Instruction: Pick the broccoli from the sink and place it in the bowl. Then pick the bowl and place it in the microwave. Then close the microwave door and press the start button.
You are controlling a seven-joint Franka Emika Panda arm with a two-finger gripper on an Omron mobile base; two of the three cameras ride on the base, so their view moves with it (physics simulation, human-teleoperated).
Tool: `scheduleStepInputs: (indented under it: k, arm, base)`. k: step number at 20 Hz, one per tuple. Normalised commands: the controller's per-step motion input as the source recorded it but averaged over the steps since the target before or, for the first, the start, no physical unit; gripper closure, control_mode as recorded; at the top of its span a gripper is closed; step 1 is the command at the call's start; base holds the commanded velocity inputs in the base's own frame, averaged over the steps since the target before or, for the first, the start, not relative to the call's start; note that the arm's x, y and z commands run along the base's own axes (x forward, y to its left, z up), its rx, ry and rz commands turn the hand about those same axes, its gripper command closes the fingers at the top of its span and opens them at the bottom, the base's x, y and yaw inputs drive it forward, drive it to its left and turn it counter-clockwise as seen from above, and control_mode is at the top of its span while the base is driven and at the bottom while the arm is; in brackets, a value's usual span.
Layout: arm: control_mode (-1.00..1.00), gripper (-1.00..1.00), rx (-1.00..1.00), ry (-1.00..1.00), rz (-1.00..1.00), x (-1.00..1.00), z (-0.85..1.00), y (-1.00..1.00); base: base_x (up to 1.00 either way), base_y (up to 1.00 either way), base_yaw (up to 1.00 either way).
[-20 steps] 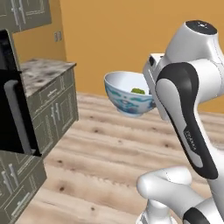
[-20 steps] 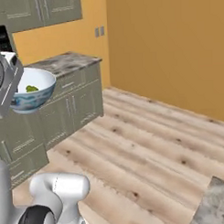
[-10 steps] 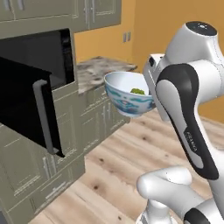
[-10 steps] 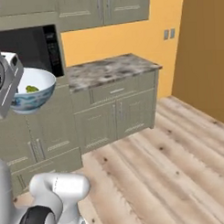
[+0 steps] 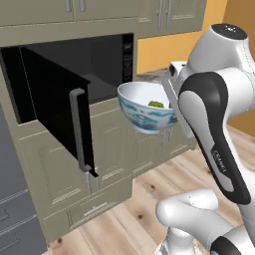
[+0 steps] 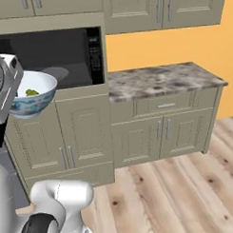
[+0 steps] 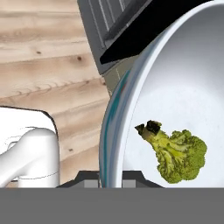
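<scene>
Pinching the rim of the round white bowl with blue-green pattern [image 5: 144, 110], held aloft.
Gripper [image 7: 110, 180] clamped on the near rim; yellow-green broccoli floret [image 7: 177, 153] lying inside; open black microwave cavity [image 5: 89, 67] just beyond, door [image 5: 55, 107] swung wide.

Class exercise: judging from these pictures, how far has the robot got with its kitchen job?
Done: the broccoli lies in the bowl. In hand: the gripper grips the bowl's rim, holding it up beside the open microwave. Left: set the bowl inside, shut the microwave door, press start.
</scene>
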Motion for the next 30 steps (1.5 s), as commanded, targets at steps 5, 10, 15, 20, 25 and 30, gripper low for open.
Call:
scheduleStepInputs:
  k: [5, 10, 15, 20, 25, 30]
  arm:
    - [1.0, 1.0, 0.0, 0.0, 0.0, 0.0, 0.0, 0.0]
    - [1.0, 1.0, 0.0, 0.0, 0.0, 0.0, 0.0, 0.0]
    - [1.0, 1.0, 0.0, 0.0, 0.0, 0.0, 0.0, 0.0]
    - [1.0, 1.0, 0.0, 0.0, 0.0, 0.0, 0.0, 0.0]
    - [1.0, 1.0, 0.0, 0.0, 0.0, 0.0, 0.0, 0.0]
    - [1.0, 1.0, 0.0, 0.0, 0.0, 0.0, 0.0, 0.0]
  base:
    - [0.58, -0.26, 0.26]
    - [0.66, -0.63, 0.13]
    - [0.36, -0.17, 0.18]
    - [0.07, 0.04, 0.15]
    - [0.26, 0.12, 0.04]
    - [0.23, 0.38, 0.0]
